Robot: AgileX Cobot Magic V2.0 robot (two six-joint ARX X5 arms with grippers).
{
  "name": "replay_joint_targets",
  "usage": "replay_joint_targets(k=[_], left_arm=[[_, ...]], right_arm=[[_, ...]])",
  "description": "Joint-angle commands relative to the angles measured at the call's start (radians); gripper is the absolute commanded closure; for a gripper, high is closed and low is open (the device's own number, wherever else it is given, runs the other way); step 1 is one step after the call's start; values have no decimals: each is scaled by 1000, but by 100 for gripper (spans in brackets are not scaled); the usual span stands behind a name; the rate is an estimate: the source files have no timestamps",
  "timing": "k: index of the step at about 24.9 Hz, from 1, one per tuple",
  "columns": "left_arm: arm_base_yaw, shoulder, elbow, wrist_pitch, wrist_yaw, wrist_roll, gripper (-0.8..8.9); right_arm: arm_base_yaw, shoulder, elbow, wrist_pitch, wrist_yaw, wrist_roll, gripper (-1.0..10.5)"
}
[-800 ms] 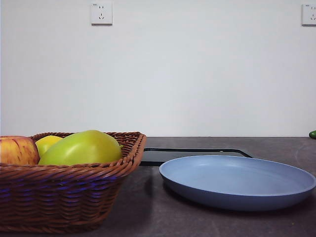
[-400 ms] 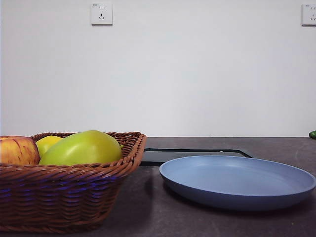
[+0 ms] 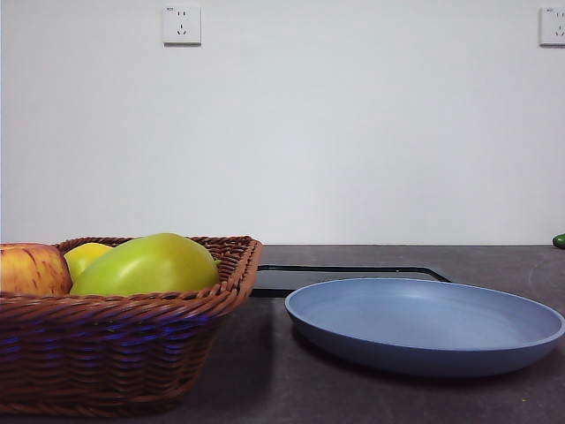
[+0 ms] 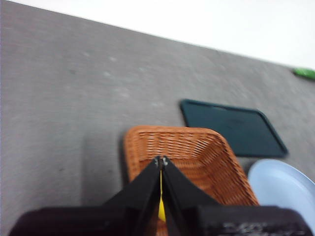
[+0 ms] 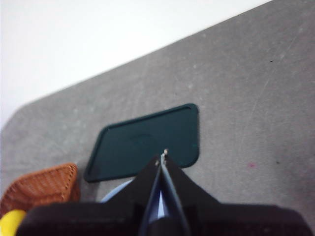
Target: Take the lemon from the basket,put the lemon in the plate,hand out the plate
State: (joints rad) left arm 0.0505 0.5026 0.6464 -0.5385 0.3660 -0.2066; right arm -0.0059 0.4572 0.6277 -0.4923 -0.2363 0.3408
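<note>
The brown wicker basket stands at the front left of the table. In it the small yellow lemon peeks out between a red-yellow apple and a large green fruit. To the right lies the light blue plate, with nothing on it. My left gripper hovers high over the basket, jaws shut and holding nothing; a yellow sliver shows between them. My right gripper is also shut and holding nothing, high above the plate. Neither arm shows in the front view.
A flat black tray lies behind the plate, also seen as the tray in the right wrist view. A small green object sits at the far right edge of the table. Bare grey tabletop spreads beyond the basket.
</note>
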Motion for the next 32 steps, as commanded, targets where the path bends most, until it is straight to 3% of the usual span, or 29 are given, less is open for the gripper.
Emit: replay_joint_targets(k=[1, 4, 9, 13, 15, 16, 18, 29, 32], left_arm=[[-16, 91, 76, -21, 55, 69, 806], [-37, 200, 159, -98, 61, 87, 806], [-80, 365, 280, -239, 60, 166, 806], [-142, 492, 354, -308, 59, 185, 801], [-165, 523, 356, -300, 56, 183, 682], [-176, 532, 356, -291, 55, 180, 556], [-193, 536, 356, -272, 54, 146, 456], [-249, 536, 356, -233, 56, 74, 411], [-255, 536, 356, -232, 55, 76, 411]], right_arm=[[3, 82, 81, -54, -2, -93, 944], [3, 178, 156, -150, -13, -143, 943], [3, 340, 249, -303, -105, -229, 920], [10, 478, 261, -340, -192, -246, 780], [28, 534, 261, -340, -192, -246, 685], [38, 561, 261, -340, -189, -247, 664], [59, 612, 261, -340, -177, -251, 660], [103, 1020, 260, -222, -185, -245, 666], [126, 1090, 260, -166, -185, -234, 717]])
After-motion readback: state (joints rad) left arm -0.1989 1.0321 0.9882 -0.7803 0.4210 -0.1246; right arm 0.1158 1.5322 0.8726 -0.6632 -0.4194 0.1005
